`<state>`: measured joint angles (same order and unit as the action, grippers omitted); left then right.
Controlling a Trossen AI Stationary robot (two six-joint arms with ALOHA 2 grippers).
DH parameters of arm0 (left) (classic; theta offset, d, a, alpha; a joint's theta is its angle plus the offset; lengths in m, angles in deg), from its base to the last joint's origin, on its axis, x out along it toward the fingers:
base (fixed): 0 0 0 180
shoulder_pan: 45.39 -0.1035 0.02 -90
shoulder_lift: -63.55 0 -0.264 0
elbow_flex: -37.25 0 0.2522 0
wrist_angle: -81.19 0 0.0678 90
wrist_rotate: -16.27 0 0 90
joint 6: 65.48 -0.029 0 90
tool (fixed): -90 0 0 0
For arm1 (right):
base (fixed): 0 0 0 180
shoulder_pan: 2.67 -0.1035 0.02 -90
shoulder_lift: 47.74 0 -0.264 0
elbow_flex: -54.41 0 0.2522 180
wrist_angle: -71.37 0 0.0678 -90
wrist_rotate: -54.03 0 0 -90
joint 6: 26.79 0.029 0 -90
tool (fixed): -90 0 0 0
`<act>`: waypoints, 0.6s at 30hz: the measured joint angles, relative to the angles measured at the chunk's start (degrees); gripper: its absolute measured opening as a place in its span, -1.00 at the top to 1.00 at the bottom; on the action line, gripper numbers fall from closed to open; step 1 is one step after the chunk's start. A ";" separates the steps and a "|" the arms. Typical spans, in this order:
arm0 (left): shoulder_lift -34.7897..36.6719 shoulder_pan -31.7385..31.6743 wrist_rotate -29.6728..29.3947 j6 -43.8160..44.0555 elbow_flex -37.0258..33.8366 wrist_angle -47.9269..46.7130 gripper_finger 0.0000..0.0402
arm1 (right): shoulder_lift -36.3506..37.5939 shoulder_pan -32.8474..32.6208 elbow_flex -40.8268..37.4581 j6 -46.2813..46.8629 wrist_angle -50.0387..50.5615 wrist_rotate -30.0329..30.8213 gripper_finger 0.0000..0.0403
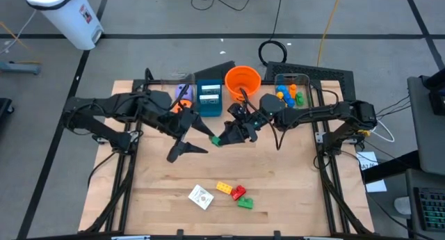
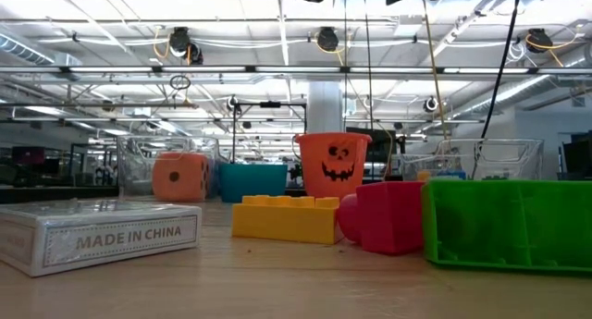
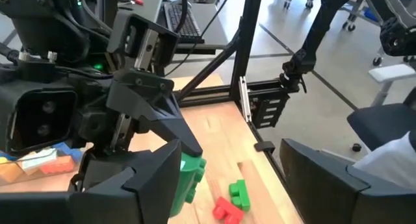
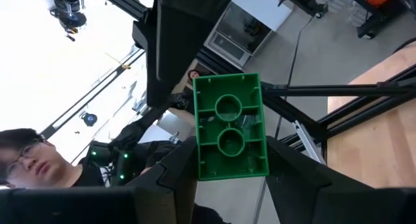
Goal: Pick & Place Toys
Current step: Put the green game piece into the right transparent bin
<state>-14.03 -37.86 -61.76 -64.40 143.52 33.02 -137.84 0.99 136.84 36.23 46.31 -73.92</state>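
A green brick (image 1: 215, 140) hangs above the middle of the table, with my right gripper (image 1: 224, 137) shut on it. In the right wrist view the brick (image 4: 231, 126) shows its hollow underside. My left gripper (image 1: 198, 141) reaches in from the table's left and is open, its fingers (image 3: 149, 178) wide apart beside the brick (image 3: 190, 175). Near the table's front edge lie a white card box (image 1: 200, 196), a yellow brick (image 1: 224, 187), a red brick (image 1: 238, 193) and another green brick (image 1: 245, 203). My right gripper pinches the green brick's two long sides at one end (image 4: 214, 169) between its two fingers. It comes about level from the table's right. The brick sticks out past the fingertips, lifted clear of the table. My left gripper: one finger stands against the brick; whether it touches, I cannot tell.
At the back stand an orange bucket (image 1: 243, 78), a teal box (image 1: 208, 97), a clear bin (image 1: 182, 94) with an orange die (image 2: 179, 177), and a clear bin (image 1: 292, 94) with several bricks. A person (image 4: 26, 159) is beyond the table. Bare wood lies at the front left.
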 joint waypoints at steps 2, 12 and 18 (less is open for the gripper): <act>-0.27 -0.02 -0.01 -0.76 0.00 0.04 -0.37 | 0.00 0.00 0.00 0.32 -0.02 -0.87 0.28; -2.21 -0.25 -3.60 -4.31 -0.04 0.75 -0.37 | 0.00 0.00 0.02 0.83 -0.89 -1.39 0.28; -2.73 -1.19 -4.20 -4.95 -0.04 0.05 -0.37 | 0.00 0.00 0.02 0.83 -0.98 -1.85 0.29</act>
<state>-16.76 -39.05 -65.96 -69.35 143.47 33.07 -137.84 0.99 136.86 37.06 45.33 -75.76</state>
